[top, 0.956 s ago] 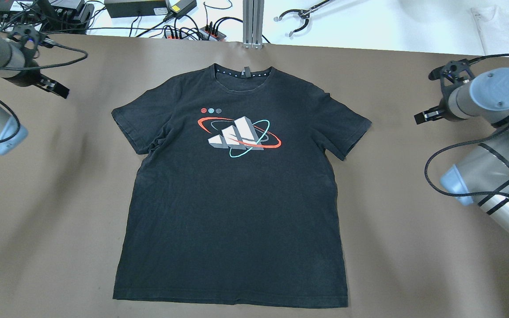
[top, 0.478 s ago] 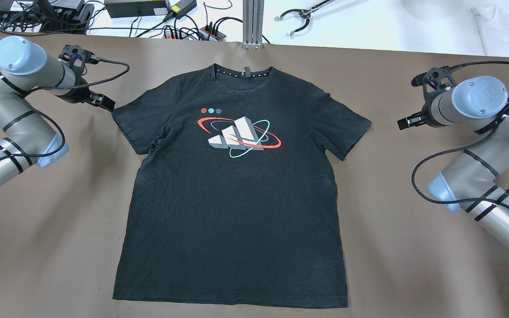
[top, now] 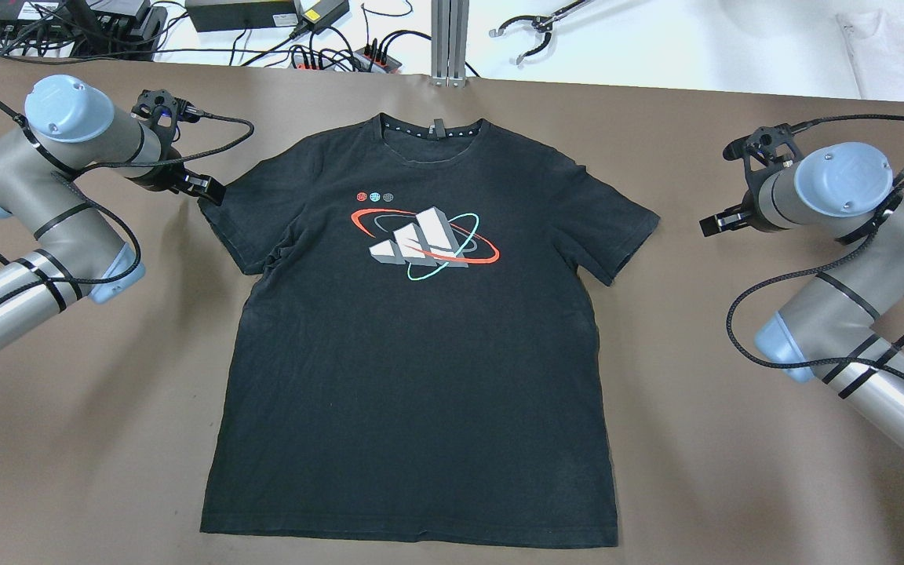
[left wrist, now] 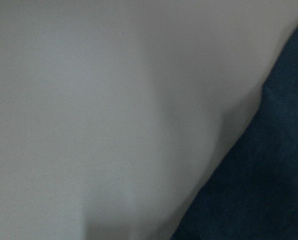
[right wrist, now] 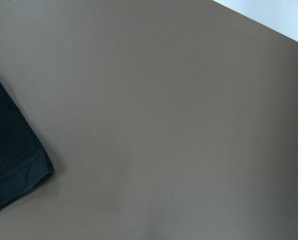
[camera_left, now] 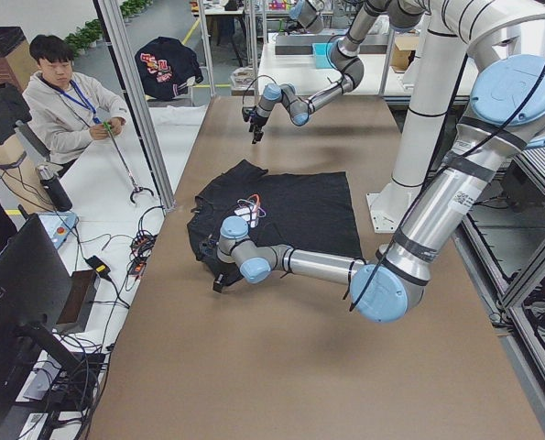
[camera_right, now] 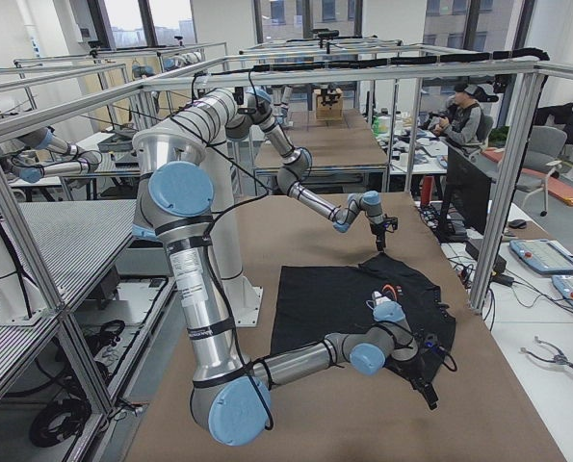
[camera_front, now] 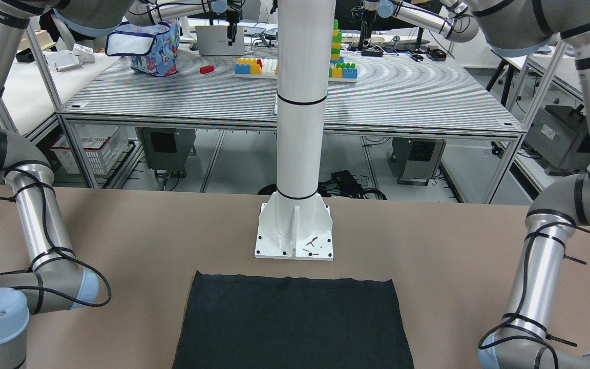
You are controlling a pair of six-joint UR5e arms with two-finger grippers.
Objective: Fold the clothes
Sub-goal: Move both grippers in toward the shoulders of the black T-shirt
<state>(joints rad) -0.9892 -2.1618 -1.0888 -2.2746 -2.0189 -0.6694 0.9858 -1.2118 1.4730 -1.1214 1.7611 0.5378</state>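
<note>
Now the black short-sleeved T-shirt with printed logo lies flat mid-frame on the brown table. Left gripper sits at the upper-left sleeve tip, right gripper well apart from its sleeve; finger spacing is unreadable on both. Likely best: pinch hems low, both layers together.

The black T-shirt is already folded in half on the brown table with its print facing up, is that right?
No, it is not folded yet. The black T-shirt lies spread out flat on the brown table with its print facing up, as the overhead view shows.
</note>
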